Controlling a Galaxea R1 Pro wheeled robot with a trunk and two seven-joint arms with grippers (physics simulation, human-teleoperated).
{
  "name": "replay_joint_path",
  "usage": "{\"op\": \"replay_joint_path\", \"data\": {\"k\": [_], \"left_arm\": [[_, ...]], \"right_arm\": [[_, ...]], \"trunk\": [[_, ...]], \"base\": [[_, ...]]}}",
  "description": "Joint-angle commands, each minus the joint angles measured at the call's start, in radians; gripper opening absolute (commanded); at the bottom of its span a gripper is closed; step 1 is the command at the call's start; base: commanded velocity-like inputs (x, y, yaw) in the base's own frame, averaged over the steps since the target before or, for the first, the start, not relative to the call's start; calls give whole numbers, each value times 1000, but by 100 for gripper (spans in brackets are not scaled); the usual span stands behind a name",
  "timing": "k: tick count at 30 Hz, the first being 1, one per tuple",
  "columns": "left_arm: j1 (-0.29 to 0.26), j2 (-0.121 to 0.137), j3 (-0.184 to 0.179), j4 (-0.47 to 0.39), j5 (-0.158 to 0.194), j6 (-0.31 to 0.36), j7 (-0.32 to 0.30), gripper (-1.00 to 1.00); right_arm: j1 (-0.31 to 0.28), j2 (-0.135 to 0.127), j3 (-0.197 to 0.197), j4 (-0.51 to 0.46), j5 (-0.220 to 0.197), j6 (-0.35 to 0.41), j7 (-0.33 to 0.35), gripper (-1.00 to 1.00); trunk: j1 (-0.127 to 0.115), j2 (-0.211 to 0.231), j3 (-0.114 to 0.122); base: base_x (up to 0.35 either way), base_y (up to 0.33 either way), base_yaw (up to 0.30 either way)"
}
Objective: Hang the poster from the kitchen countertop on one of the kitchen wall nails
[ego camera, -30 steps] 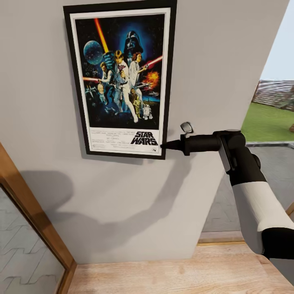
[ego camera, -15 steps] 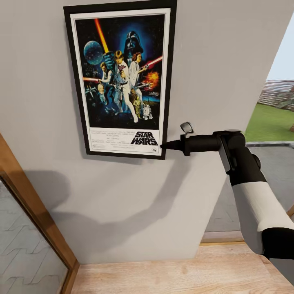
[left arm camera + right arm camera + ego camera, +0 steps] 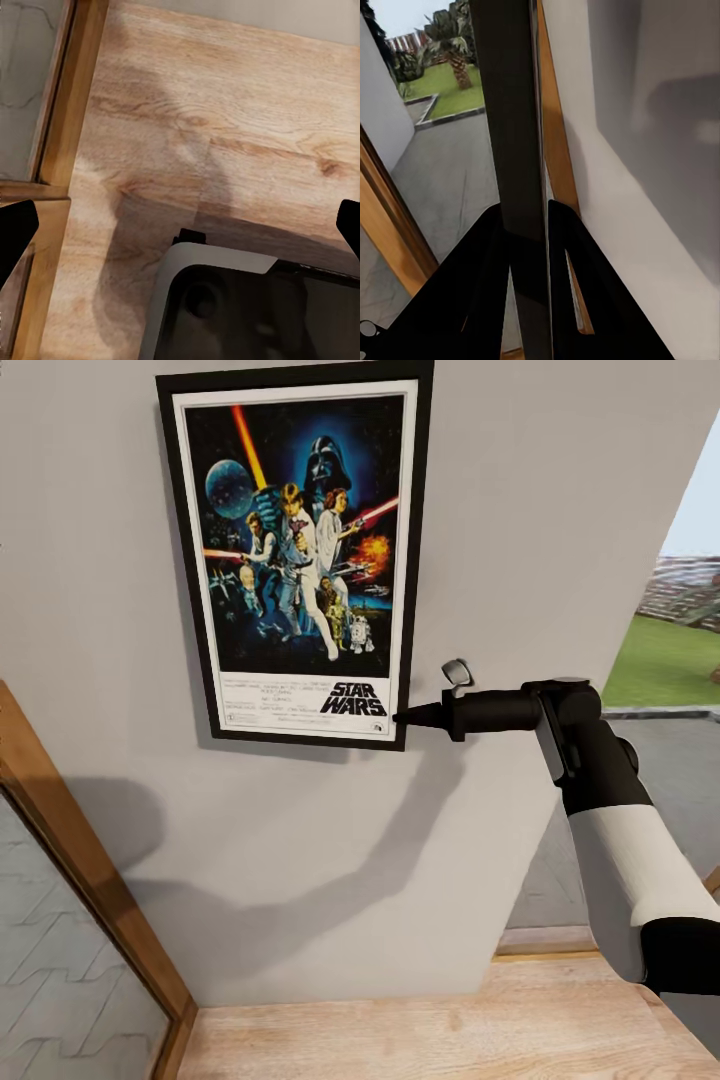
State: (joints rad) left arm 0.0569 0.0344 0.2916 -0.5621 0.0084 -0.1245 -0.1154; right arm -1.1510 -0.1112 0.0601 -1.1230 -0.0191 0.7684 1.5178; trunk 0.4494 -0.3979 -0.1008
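Black-framed, the poster (image 3: pixel 297 555) is held in front of the grey wall (image 3: pixel 540 510). I see my right gripper (image 3: pixel 400 717) pinching its lower right edge; my left gripper (image 3: pixel 180 225) hangs spread above wooden floor (image 3: pixel 225 112).

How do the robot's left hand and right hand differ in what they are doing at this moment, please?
The right hand is raised to the wall, clamped on the lower right edge of the poster; the left hand points down at the wooden floor. The right hand's fingers pinch the frame; the left hand's fingers are spread wide, holding nothing. Both have black fingers.
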Motion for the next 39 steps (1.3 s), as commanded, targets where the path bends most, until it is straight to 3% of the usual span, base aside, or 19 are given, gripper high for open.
{"op": "replay_joint_path", "data": {"k": [1, 39], "left_arm": [[0, -1, 5, -1, 1, -1, -8, 100], [0, -1, 5, -1, 1, -1, -7, 100]], "right_arm": [[-1, -1, 2, 0, -2, 14, 4, -100], [-1, -1, 1, 0, -2, 14, 4, -100]], "trunk": [[1, -2, -2], [1, -2, -2]], "base": [[0, 66, 0], [0, 20, 0]]}}
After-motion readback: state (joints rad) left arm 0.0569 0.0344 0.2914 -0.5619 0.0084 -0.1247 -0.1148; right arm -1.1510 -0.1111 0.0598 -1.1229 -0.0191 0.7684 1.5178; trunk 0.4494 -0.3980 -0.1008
